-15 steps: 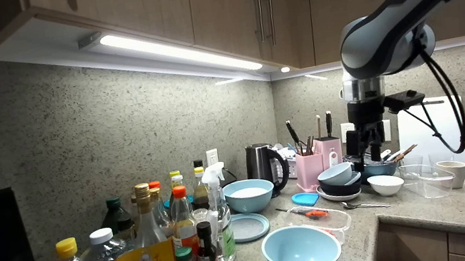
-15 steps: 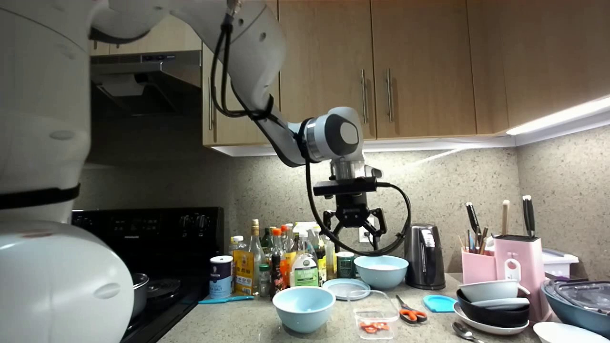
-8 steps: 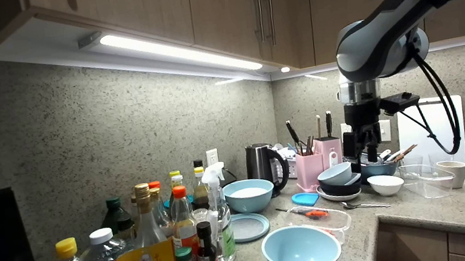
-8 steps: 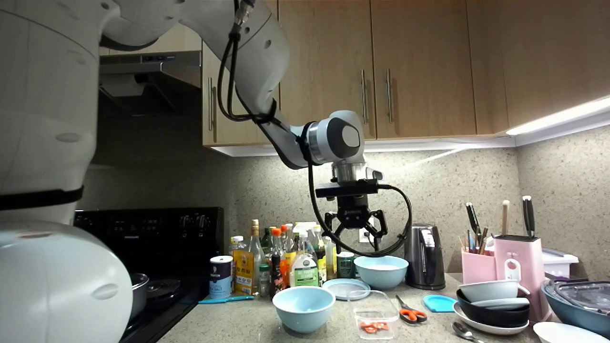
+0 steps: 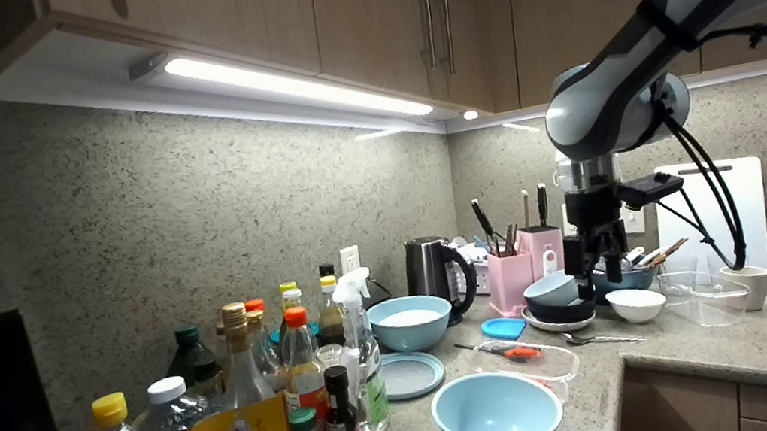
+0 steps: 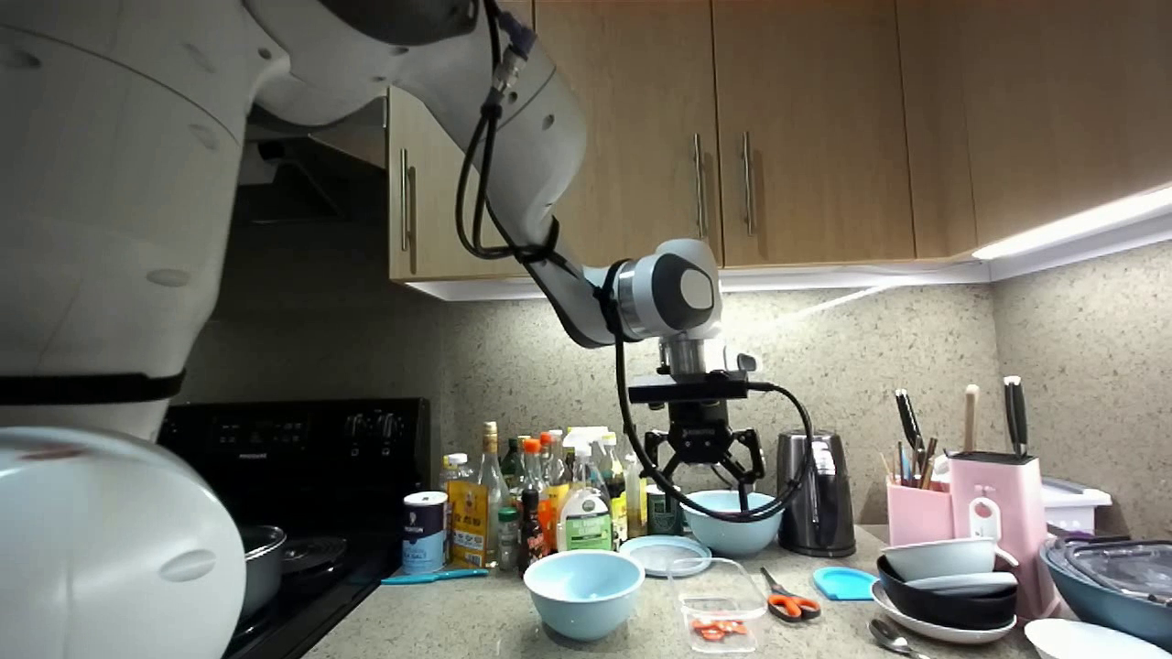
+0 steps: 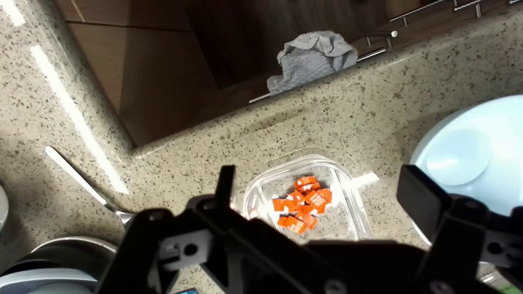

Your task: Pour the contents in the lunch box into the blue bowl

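Two black fingers [image 7: 225, 183] of the tool [image 7: 322, 191] stand wide apart, gripping nothing, well above the counter [image 7: 367, 122]. Between them in the wrist view, lower down, sits the lunch box [image 7: 355, 212], a clear, thin-walled plastic tub with rounded corners. The contents [image 7: 304, 204], chunky orange-red bits, lie heaped on its floor. A strip of speckled stone separates the box from the counter's edge, which bends at an inner corner nearby. On one side of the box, with a gap between, stands the blue bowl [image 6: 586, 615], round and glossy. On the box's other side lie orange-handled scissors [image 6: 780, 599] and, farther off, a metal spoon [image 7: 77, 176] and stacked bowls [image 6: 952, 606].
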